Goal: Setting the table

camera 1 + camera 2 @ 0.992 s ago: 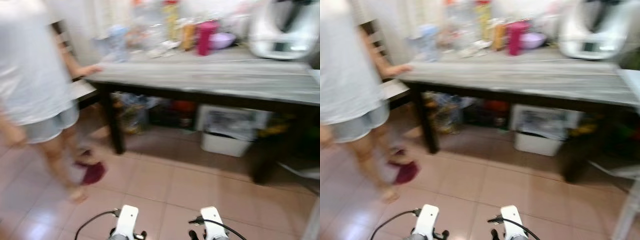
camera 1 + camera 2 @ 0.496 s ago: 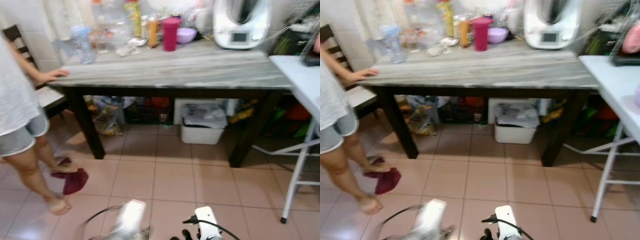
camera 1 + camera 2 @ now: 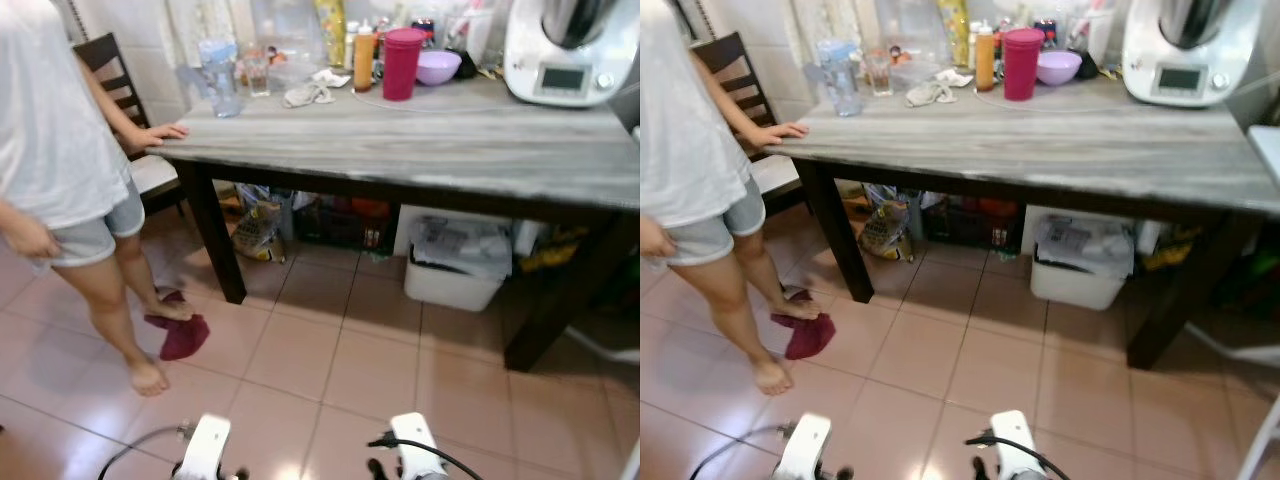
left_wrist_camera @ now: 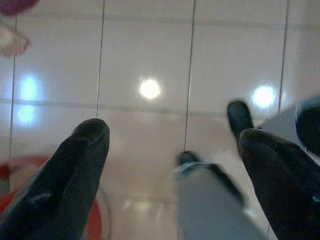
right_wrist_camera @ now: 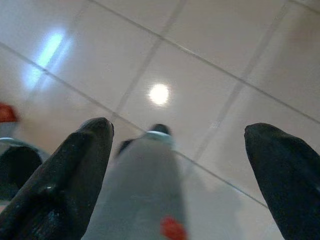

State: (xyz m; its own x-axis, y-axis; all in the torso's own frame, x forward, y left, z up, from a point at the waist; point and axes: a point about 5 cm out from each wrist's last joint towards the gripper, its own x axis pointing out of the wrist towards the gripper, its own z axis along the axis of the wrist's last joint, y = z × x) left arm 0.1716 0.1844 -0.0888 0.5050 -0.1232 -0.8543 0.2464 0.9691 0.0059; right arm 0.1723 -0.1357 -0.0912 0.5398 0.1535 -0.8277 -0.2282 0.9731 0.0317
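Left eye view looks down on a grey wood-grain table (image 3: pixel 450 140) ahead of the 2 arms, whose white wrists sit low over the pink tiled floor (image 3: pixel 330 370). Left gripper (image 4: pixel 175 165) hangs above the tiles with its 2 black fingers (image 4: pixel 75 170) spread wide and nothing between them. Right gripper (image 5: pixel 180 165) hangs the same way, fingers (image 5: pixel 70 170) wide apart, holding nothing. Both are well short of the table and well below its top.

On the far side of the table from the grippers stand a magenta cup (image 3: pixel 402 62), an orange bottle (image 3: pixel 364 58), a purple bowl (image 3: pixel 438 66), a crumpled cloth (image 3: pixel 306 94), a clear jug (image 3: pixel 219 78) and a white kitchen machine (image 3: pixel 563 50). Under the table sit a white bin (image 3: pixel 455 262) and some bags (image 3: pixel 258 228).

To the left of the left gripper stands a person (image 3: pixel 60 160) in a white top and grey shorts, barefoot, with 1 hand (image 3: pixel 160 133) resting on the table's corner. A dark red cloth (image 3: pixel 182 335) lies on the floor by the person's feet, and a dark wooden chair (image 3: pixel 120 90) stands behind them.
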